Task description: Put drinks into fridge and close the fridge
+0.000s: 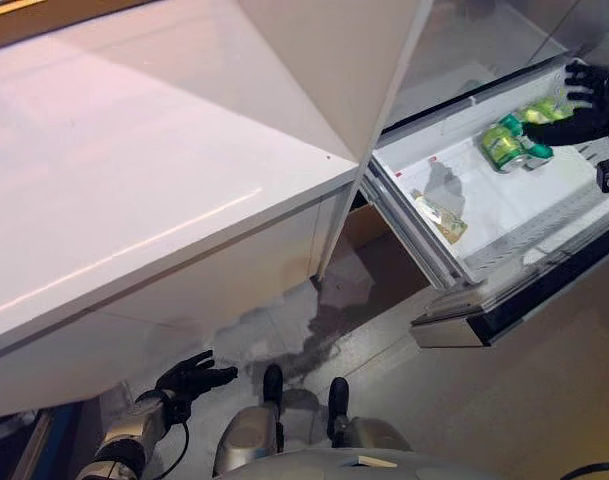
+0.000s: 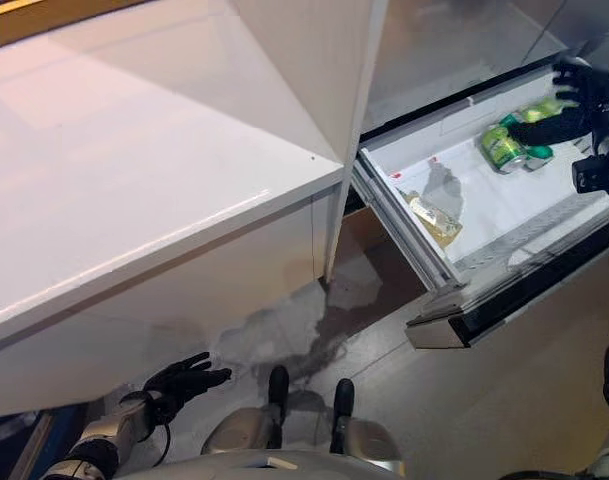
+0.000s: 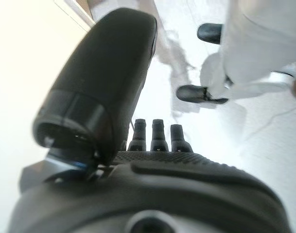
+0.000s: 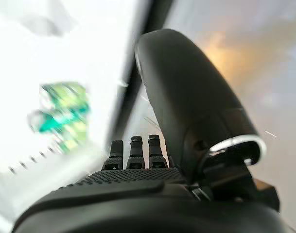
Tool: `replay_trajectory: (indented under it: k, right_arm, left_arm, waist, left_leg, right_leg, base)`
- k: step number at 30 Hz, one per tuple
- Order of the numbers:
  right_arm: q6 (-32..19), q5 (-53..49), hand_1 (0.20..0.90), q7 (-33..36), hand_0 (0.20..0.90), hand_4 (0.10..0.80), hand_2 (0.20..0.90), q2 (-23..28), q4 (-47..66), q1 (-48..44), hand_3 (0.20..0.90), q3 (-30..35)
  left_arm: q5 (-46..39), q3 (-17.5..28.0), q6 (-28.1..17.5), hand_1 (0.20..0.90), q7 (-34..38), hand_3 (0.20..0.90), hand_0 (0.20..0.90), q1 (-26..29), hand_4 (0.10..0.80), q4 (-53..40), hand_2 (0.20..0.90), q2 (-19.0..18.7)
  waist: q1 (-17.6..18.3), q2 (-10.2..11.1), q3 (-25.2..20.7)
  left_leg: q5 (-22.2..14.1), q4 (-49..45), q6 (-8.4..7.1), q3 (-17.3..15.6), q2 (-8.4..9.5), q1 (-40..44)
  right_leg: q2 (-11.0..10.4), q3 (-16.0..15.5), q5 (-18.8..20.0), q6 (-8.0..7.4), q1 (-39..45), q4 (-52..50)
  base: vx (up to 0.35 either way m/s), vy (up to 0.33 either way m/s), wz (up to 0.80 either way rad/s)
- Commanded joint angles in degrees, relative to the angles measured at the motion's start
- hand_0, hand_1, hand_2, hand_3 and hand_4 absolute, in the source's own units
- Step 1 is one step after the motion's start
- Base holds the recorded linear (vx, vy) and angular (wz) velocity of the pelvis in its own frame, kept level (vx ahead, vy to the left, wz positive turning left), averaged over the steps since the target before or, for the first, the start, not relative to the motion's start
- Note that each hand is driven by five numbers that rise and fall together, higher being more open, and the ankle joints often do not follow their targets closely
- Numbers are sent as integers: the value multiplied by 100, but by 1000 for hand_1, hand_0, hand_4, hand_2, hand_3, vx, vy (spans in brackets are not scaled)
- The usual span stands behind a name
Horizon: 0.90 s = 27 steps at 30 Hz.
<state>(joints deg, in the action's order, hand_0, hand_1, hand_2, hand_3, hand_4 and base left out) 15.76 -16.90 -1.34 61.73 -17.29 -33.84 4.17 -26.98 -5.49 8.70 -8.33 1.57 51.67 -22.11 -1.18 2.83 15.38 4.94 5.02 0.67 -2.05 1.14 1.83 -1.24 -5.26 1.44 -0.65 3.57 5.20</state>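
The fridge's drawer [image 1: 416,236] is pulled out at the right. Green cans [image 1: 512,146] lie together at its far end, and a yellowish bottle [image 1: 440,215] lies on its side nearer the front. My right hand [image 1: 592,105] is open over the far right corner of the drawer, just beside the cans, and holds nothing. In the right wrist view the cans [image 4: 60,114] show past the straight fingers [image 4: 133,150]. My left hand [image 1: 192,380] hangs open and empty low at the left, below the counter.
A long white counter [image 1: 134,180] runs across the left, with a grey fridge panel [image 1: 334,60] above the drawer. The drawer's dark front [image 1: 504,310] juts out over the grey floor [image 1: 504,400].
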Motion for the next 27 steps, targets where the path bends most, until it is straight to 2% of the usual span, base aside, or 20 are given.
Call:
replay_trajectory:
  k: [1,4,5,8,9,10,14,17,19,23,27]
  right_arm:
    - [-725,16,900,990,900,800,900,203,708,526,900,625]
    - [-1298,102,900,1534,900,800,900,-243,1437,1320,900,1351]
    - [-1783,158,900,1833,900,800,900,-580,1763,1739,900,1683]
    - [-2385,290,900,2321,900,800,900,-1185,2192,2387,900,2165]
    - [-2766,317,900,2535,900,800,900,-1518,2386,2829,900,2508]
    - [-2933,406,900,2794,900,800,900,-1763,2468,3064,900,2711]
    - [-3512,207,900,3001,900,800,900,-2495,2333,3556,900,3034]
    - [-3670,-74,900,2976,900,800,900,-3030,2050,3935,900,3066]
    - [-3542,-343,900,2767,900,800,900,-3179,1702,4082,900,2993]
    - [-3321,-511,900,2487,900,800,900,-3182,1206,4067,900,2718]
    - [-2987,-633,900,2257,900,800,900,-3006,982,3882,900,2415]
  left_arm:
    - [197,-5,-139,900,-98,900,900,-428,800,517,900,23]
    - [267,125,-217,900,-93,900,900,-519,800,573,900,132]
    - [320,220,-245,900,-90,900,900,-609,800,587,900,219]
    - [481,351,-245,900,-125,900,900,-741,800,587,900,339]
    - [630,395,-256,900,-168,900,900,-836,800,551,900,397]
    - [752,465,-301,900,-216,900,900,-922,800,532,900,456]
    - [955,585,-405,900,-260,900,900,-1105,800,477,900,607]
    - [987,609,-434,900,-261,900,900,-1253,800,357,900,687]
    - [911,575,-484,900,-288,900,900,-1305,800,321,900,692]
    - [713,490,-452,900,-239,900,900,-1183,800,325,900,616]
    - [545,379,-327,900,-203,900,900,-995,800,341,900,493]
  waist:
    - [243,38,-950]
    - [385,-16,-973]
    - [449,-57,-967]
    - [522,-127,-941]
    - [543,-145,-908]
    - [573,-178,-863]
    - [673,-241,-724]
    - [754,-306,-606]
    - [792,-361,-483]
    - [826,-426,-247]
    - [854,-445,-32]
  left_leg:
    - [-713,-282,63,85,117,33]
    - [-917,-644,100,71,138,52]
    - [-1039,-823,135,74,152,87]
    - [-1229,-1068,201,117,179,151]
    - [-1368,-1261,250,145,206,173]
    - [-1459,-1381,282,166,219,196]
    - [-1816,-1947,326,131,257,154]
    - [-2025,-2297,392,116,292,78]
    - [-2228,-2671,456,76,338,-77]
    - [-2513,-3387,579,86,400,-540]
    - [-2681,-4043,616,74,433,-1027]
  right_leg:
    - [4,183,-82,-300,-340,-442]
    - [-18,257,-247,-236,-295,-692]
    - [-23,293,-346,-209,-252,-847]
    - [-6,357,-539,-166,-191,-1118]
    - [-3,381,-651,-141,-179,-1295]
    - [-2,389,-728,-121,-189,-1441]
    - [-20,393,-1006,-52,-217,-1878]
    - [-41,383,-1199,14,-312,-2245]
    - [-101,381,-1354,87,-448,-2597]
    - [-178,426,-1630,230,-858,-3373]
    - [-219,437,-1843,348,-1341,-4099]
  base:
    - [0,0,0]
    - [54,20,-6]
    - [118,23,-15]
    - [116,-2,-8]
    - [111,-9,-2]
    - [92,-4,-2]
    - [59,13,1]
    - [30,43,1]
    - [-2,65,-2]
    - [-45,48,-13]
    - [-33,24,4]
